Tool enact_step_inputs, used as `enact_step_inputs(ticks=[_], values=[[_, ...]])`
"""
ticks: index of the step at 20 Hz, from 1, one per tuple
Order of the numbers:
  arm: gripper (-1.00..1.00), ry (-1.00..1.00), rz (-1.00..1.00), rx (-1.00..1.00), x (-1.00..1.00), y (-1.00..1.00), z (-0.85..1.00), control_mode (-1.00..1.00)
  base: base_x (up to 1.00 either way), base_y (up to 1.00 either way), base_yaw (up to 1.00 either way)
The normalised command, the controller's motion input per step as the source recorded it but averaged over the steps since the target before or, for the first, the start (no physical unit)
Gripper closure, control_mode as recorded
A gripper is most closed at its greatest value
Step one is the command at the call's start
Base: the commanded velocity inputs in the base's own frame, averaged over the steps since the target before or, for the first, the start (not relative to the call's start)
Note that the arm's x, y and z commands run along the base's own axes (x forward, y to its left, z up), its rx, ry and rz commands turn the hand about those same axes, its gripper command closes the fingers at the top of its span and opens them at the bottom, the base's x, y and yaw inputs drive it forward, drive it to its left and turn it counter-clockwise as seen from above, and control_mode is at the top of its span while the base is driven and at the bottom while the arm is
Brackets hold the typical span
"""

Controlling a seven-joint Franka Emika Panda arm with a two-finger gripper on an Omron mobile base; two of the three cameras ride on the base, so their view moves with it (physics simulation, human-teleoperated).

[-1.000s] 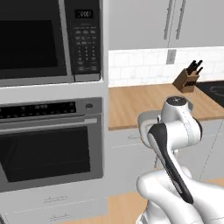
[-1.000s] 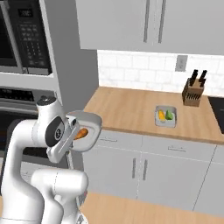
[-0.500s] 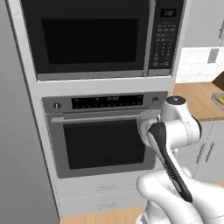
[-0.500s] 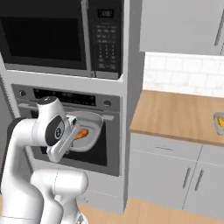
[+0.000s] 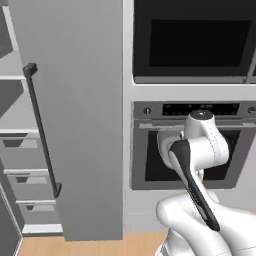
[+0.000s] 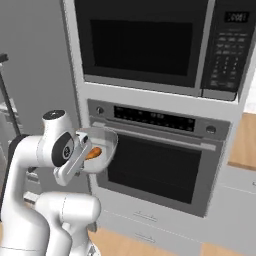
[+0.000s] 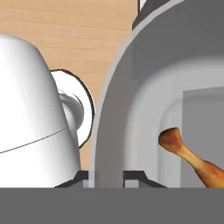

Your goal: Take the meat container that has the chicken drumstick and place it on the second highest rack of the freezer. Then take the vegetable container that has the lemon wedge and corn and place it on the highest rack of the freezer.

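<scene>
One pincer (image 7: 107,177) clamped on the meat container (image 7: 144,87) rim, chicken drumstick (image 7: 192,159) inside; no legible writing

Even, shadowless rendered light fills the kitchen; soft shading darkens the tall grey freezer's (image 5: 75,115) shelf recess, the black glass oven door (image 6: 150,167) shows no glare, and edges look slightly soft.

Drumstick (image 7: 192,157) inside tub (image 6: 100,145), carried before oven (image 6: 155,165). Microwave (image 6: 150,42) above oven. Freezer (image 5: 15,150) left of oven, door (image 5: 75,115) swung open, shelves above drawers.
</scene>
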Motion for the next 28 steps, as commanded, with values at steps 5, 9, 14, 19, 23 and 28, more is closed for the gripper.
enact_step_inputs(ticks=[5,9,14,19,23,28], values=[[1.0,0.0,0.0,0.0,0.0,0.0,0.0,1.0,-0.41,1.0,0.26],[1.0,0.0,0.0,0.0,0.0,0.0,0.0,1.0,-0.25,1.0,0.26],[1.0,0.0,0.0,0.0,0.0,0.0,0.0,1.0,0.14,0.99,0.31],[1.0,0.0,0.0,0.0,0.0,0.0,0.0,1.0,0.59,0.48,0.29],[1.0,0.0,0.0,0.0,0.0,0.0,0.0,1.0,0.71,-0.26,0.15],[1.0,0.0,0.0,0.0,0.0,0.0,0.0,1.0,0.7,-0.12,0.08]])
